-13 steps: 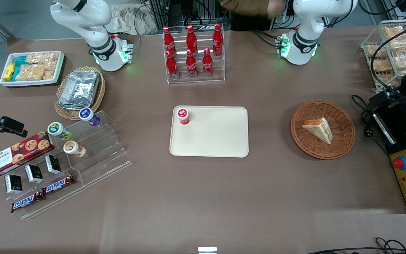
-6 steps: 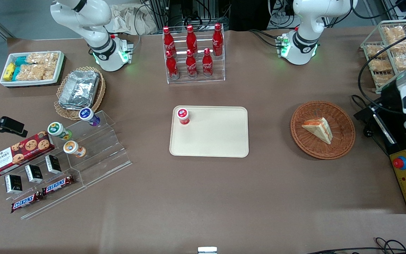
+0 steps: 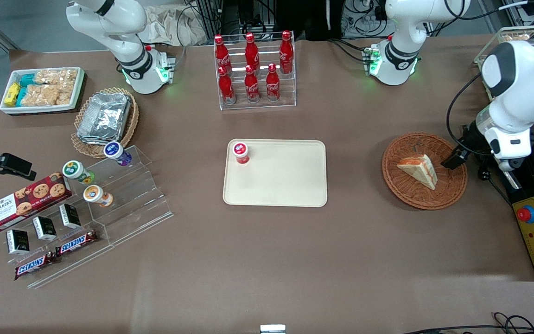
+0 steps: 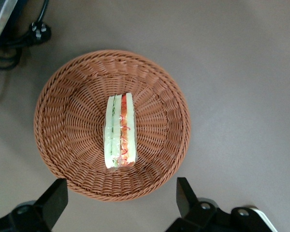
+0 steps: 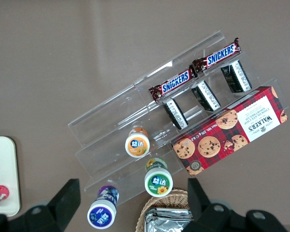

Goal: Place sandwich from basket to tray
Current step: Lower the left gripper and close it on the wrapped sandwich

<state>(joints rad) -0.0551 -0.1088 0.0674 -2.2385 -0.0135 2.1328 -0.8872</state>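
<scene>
Left wrist view: my gripper (image 4: 118, 203) hangs above the basket (image 4: 63, 145), fingers spread wide and holding nothing; sandwich (image 4: 119, 130) lies inside; tray (image 3: 290, 185) well apart.

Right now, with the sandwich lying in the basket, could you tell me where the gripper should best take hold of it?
Probably across the two bread faces near the middle of the sandwich, coming straight down. It stands on edge in the basket, filling layers facing up, so the flat faces suit the fingers. The gripper is open above the basket's rim and would straddle the sandwich.
</scene>
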